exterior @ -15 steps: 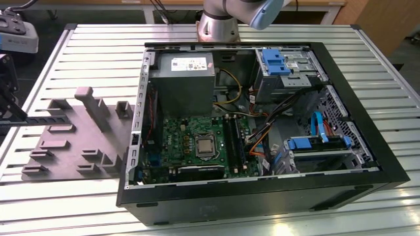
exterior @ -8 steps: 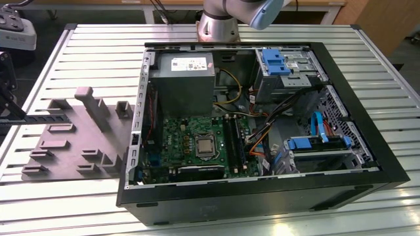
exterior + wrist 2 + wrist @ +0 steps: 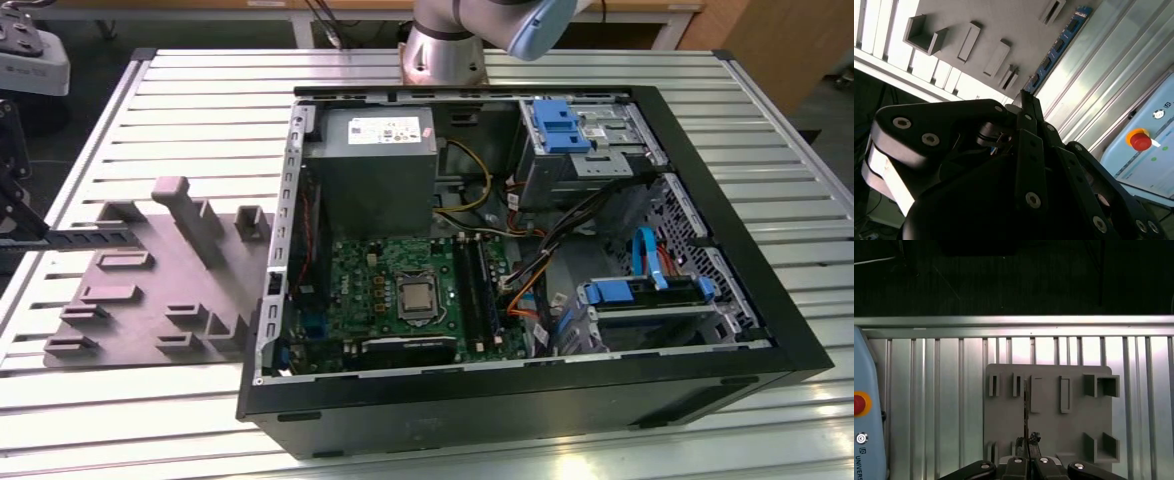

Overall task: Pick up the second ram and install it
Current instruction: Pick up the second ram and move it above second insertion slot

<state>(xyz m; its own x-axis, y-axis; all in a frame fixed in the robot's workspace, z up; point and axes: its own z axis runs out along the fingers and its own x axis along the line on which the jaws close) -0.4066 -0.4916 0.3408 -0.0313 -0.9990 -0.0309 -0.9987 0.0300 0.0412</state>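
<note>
The second ram (image 3: 87, 238), a long thin dark board with black chips, hangs level over the grey fixture plate (image 3: 147, 300) at the exterior view's left. My gripper (image 3: 27, 238) is shut on one end of it at that view's left edge. In the second wrist view the black fingers (image 3: 1026, 130) meet on the bluish ram (image 3: 1056, 47), which runs out past them over the plate. The first wrist view shows the ram (image 3: 1025, 400) edge-on above the plate (image 3: 1074, 415), with the gripper (image 3: 1027, 441) closed on it. The motherboard's memory slots (image 3: 474, 290) lie inside the open computer case.
The open black computer case (image 3: 534, 410) lies on the slatted metal table (image 3: 200, 90), holding a power supply (image 3: 367, 150), blue drive brackets (image 3: 627, 292) and loose cables. The arm's base (image 3: 447, 45) stands behind it. A pendant with a red button (image 3: 1141, 140) lies near the fixture.
</note>
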